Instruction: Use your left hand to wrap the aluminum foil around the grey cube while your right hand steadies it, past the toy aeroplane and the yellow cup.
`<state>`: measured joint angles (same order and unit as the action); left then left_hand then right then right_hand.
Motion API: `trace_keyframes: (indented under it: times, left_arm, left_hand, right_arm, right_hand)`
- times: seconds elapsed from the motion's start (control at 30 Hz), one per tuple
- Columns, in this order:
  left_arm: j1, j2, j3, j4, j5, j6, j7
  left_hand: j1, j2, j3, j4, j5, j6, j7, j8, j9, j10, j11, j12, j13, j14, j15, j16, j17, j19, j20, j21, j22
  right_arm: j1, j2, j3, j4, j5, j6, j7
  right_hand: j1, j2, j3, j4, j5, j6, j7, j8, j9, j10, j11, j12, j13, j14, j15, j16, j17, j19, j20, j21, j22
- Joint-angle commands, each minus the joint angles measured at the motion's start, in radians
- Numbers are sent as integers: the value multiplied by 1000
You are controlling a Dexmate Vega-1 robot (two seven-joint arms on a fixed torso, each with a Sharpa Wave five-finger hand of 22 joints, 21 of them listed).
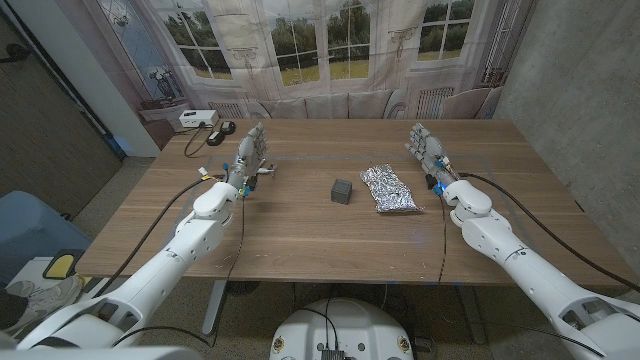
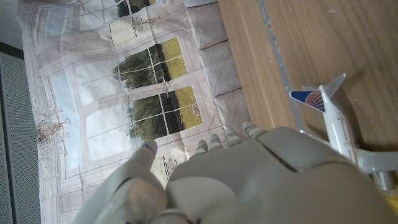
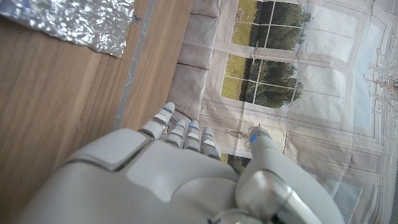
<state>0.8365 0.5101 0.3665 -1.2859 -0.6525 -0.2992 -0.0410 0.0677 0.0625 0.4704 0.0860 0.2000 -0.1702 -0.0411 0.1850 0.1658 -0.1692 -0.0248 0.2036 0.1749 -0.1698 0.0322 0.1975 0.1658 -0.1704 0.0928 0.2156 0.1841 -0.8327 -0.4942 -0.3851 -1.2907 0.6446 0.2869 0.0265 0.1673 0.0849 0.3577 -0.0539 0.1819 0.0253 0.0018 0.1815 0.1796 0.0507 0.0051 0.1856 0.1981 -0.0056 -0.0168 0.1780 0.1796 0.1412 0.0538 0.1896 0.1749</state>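
A small grey cube (image 1: 342,190) sits near the middle of the wooden table (image 1: 300,240). Just to its right lies a crumpled sheet of aluminum foil (image 1: 389,188), whose edge also shows in the right wrist view (image 3: 74,22). My left hand (image 1: 248,155) stands upright at the left of the table, fingers apart and holding nothing, right beside a white toy aeroplane (image 2: 336,121). My right hand (image 1: 428,150) stands upright to the right of the foil, fingers extended, empty. Both hands are well apart from the cube.
A white box (image 1: 196,118) and a black device with a cable (image 1: 218,132) lie at the table's far left corner. A printed window backdrop (image 1: 320,45) hangs behind the table. Bare wood lies between the cube and the near edge.
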Motion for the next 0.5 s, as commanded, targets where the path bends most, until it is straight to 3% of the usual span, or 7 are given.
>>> trace_keyframes:
  times: [0.03, 0.2, 0.27, 0.37, 0.4, 0.5]
  left_arm:
    - [0, 17, 5, -13, 47, -13, 35]
    - [-3, 38, 22, -49, 116, -3, 84]
    - [-5, 46, 31, -66, 159, -1, 116]
    - [-12, 60, 53, -102, 233, 14, 158]
    - [-18, 64, 61, -108, 247, 20, 156]
    - [-38, 83, 88, -131, 295, 45, 143]
  left_hand:
    - [15, -29, -9, -24, 7, -149, -13, 12, 5, -127, -2, 17, 6, -143, -3, 3, 5, -30, 3, 13, 4]
    - [36, -59, -25, -56, 11, -82, -37, 19, 6, -45, 4, 36, 7, -64, 4, 11, 6, 31, 14, 28, 4]
    - [53, -70, -31, -77, 13, -46, -51, 20, 7, 32, 14, 55, 9, -18, 7, 12, 6, 50, 13, 28, 3]
    - [72, -76, -31, -96, 12, -5, -50, 28, 8, 66, 11, 60, 11, 28, 12, 17, 7, 54, 10, 24, 3]
    - [90, -80, -30, -114, 10, 17, -52, 30, 9, 90, 5, 64, 12, 69, 17, 22, 7, 67, 11, 25, 3]
    - [121, -87, -29, -143, 5, 76, -37, 38, 10, 135, 11, 70, 14, 130, 12, 26, 8, 93, 14, 28, 3]
  right_arm:
    - [29, 27, -27, 42, -20, -6, 5]
    - [41, 36, -31, 77, -22, 20, 30]
    - [46, 37, -31, 89, -27, 33, 36]
    - [49, 26, -33, 88, -44, 39, 33]
    - [48, 20, -34, 83, -53, 41, 28]
    - [37, 5, -31, 62, -81, 49, -5]
  right_hand:
    - [7, -3, 4, -1, 8, 1, 2, 5, 2, 4, -1, 5, 3, -2, -10, 7, 3, 6, -2, 5, 5]
    - [8, -5, 3, -4, 9, 0, 2, 5, 2, 4, -1, 5, 2, -4, -7, 6, 2, 6, -1, 6, 4]
    - [9, -5, 3, -5, 9, 0, 2, 5, 2, 5, 0, 6, 1, -3, -5, 7, 1, 6, -1, 6, 4]
    - [10, -6, 3, -6, 9, 1, 1, 5, 1, 6, 0, 6, 0, -4, 1, 6, 1, 5, 0, 6, 4]
    - [11, -6, 3, -8, 9, 1, 1, 5, 1, 7, 0, 6, 0, -5, 7, 6, 0, 3, 4, 5, 4]
    - [12, -6, 3, -10, 10, 6, 1, 7, 1, 8, 0, 7, -1, -5, 10, 6, 0, 1, 5, 5, 4]
